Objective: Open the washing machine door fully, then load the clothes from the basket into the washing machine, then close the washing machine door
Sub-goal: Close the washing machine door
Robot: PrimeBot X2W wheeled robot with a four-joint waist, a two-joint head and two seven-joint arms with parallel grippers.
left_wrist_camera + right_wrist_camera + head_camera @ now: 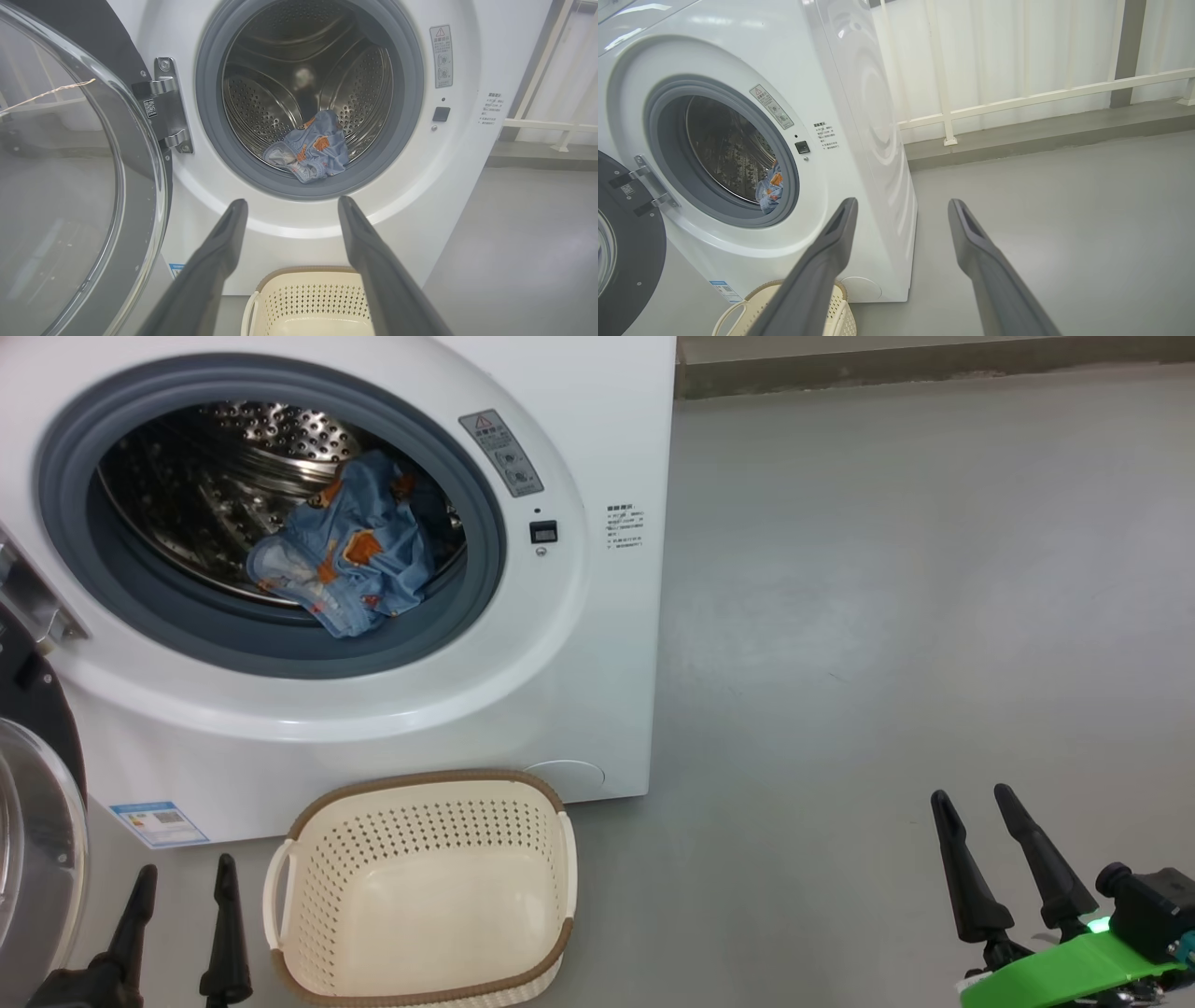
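Note:
The white washing machine [560,691] stands with its round door [37,840] swung open to the left. Light blue printed clothes [350,555] lie in the steel drum, partly over the grey gasket; they also show in the left wrist view [310,151] and the right wrist view [769,189]. The cream basket [420,887] sits on the floor in front of the machine, with nothing inside it. My left gripper [185,877] is open beside the basket's left handle. My right gripper [976,798] is open over bare floor far to the right. Nothing is held.
Grey floor [887,616] stretches to the right of the machine. A white railing [1017,100] and a low kerb run along the back wall. The door's metal hinge [168,107] sits left of the drum opening.

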